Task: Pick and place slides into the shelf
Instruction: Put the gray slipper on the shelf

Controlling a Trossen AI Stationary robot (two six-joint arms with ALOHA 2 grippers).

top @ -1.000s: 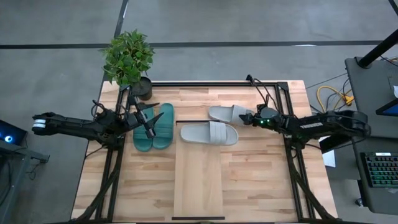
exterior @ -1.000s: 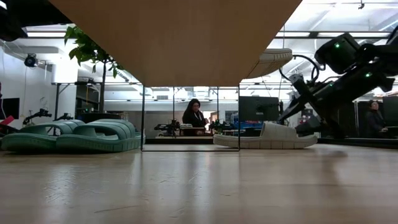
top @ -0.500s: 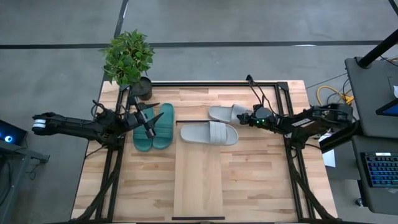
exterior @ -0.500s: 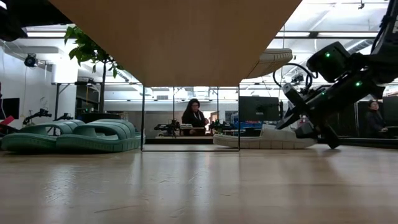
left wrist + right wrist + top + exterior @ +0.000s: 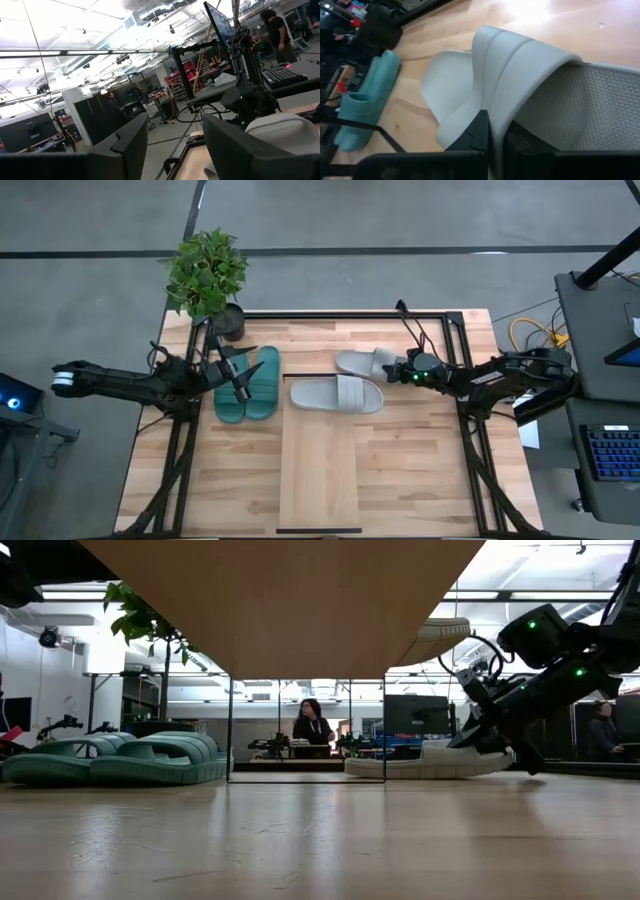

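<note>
Two teal slides (image 5: pixel 248 385) lie side by side on the tabletop at the left, soles down. My left gripper (image 5: pixel 243 375) hangs open above them, touching nothing. One grey slide (image 5: pixel 337 395) lies across the far end of the shelf (image 5: pixel 320 470), a raised pale panel seen from below in the low view (image 5: pixel 290 600). The other grey slide (image 5: pixel 362 363) lies on the tabletop behind it, also visible in the low view (image 5: pixel 430 762). My right gripper (image 5: pixel 398 368) is shut on that slide's right end. My right gripper pinches the edge of the grey slide's strap (image 5: pixel 495 115) between its two fingers. It comes from the table's right, slanting down, along the slide's length. The slide's left end (image 5: pixel 360 768) rests on the table. Its right end looks barely raised.
A potted plant (image 5: pixel 207 275) stands at the table's far left corner. Black frame rails (image 5: pixel 470 450) run along both sides of the table. The shelf's thin legs (image 5: pixel 230 730) stand mid-table. A person (image 5: pixel 313 725) is in the room behind.
My right gripper has sunk a little toward the far grey slide and shut on its strap; a second ago its fingers stood open above it. The slide has stayed in place.
</note>
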